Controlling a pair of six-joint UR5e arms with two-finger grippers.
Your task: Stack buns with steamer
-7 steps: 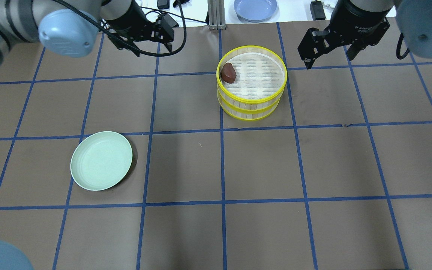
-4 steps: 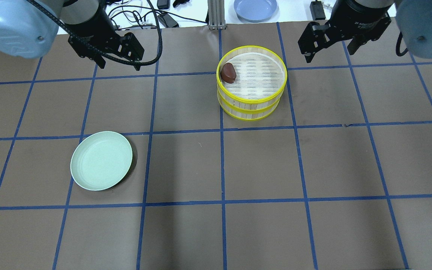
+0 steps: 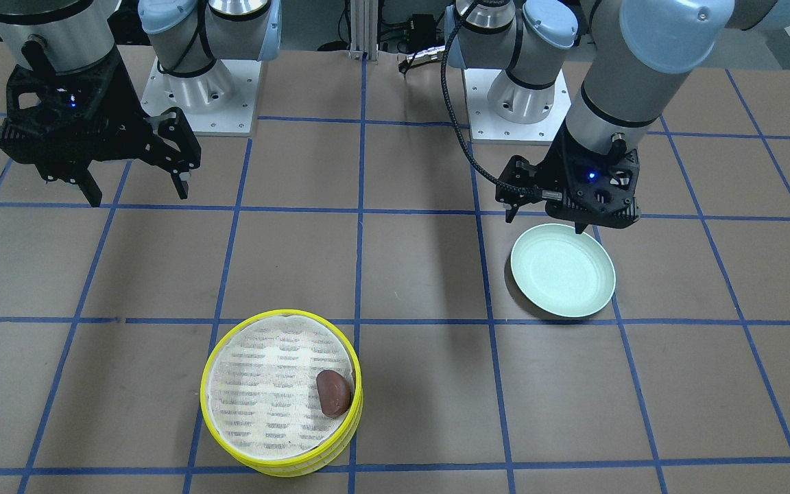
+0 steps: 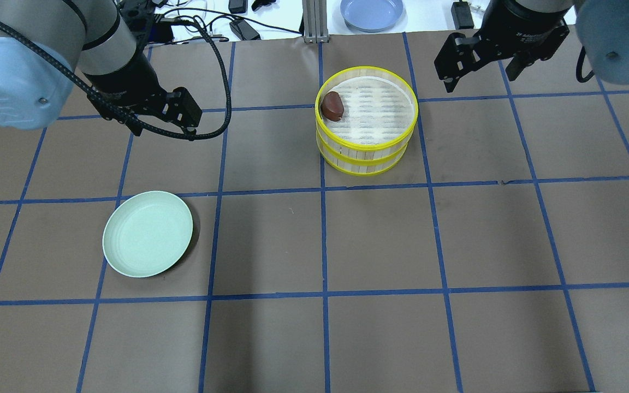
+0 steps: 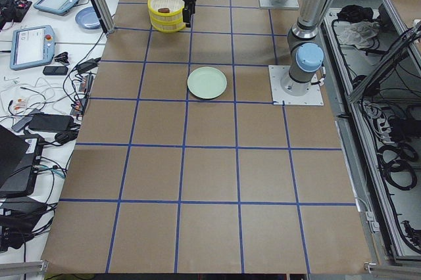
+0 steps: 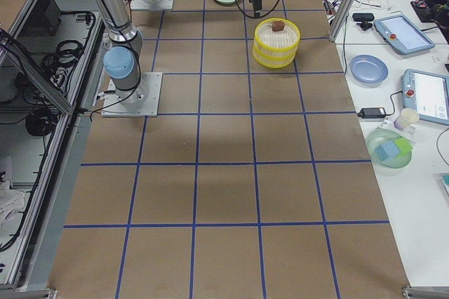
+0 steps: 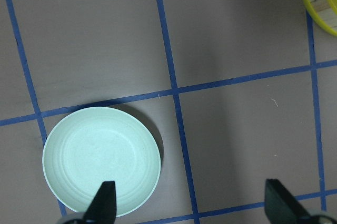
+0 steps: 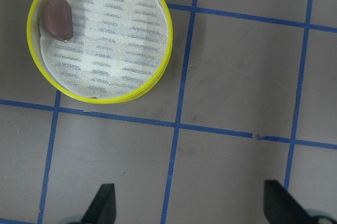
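Overhead exterior view: your left end effector point(image 4: 162, 126) and right end effector point(image 4: 478, 73) hang released, empty. The dark reddish-brown oval bun point(image 4: 333, 105) lies at nine o'clock in the upper yellow-rimmed mesh steamer tray point(image 4: 366, 146). Stacking looks finished, so steer both well clear.

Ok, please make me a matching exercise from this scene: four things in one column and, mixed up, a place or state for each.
Things:
1. brown bun
2. green plate
3. steamer trays
4. left gripper

Places or states:
a. stacked one on the other
b. open, holding nothing
c. in the top tray, beside its rim
d. on the table, on the robot's left side

Pairs: 1-c, 2-d, 3-a, 4-b
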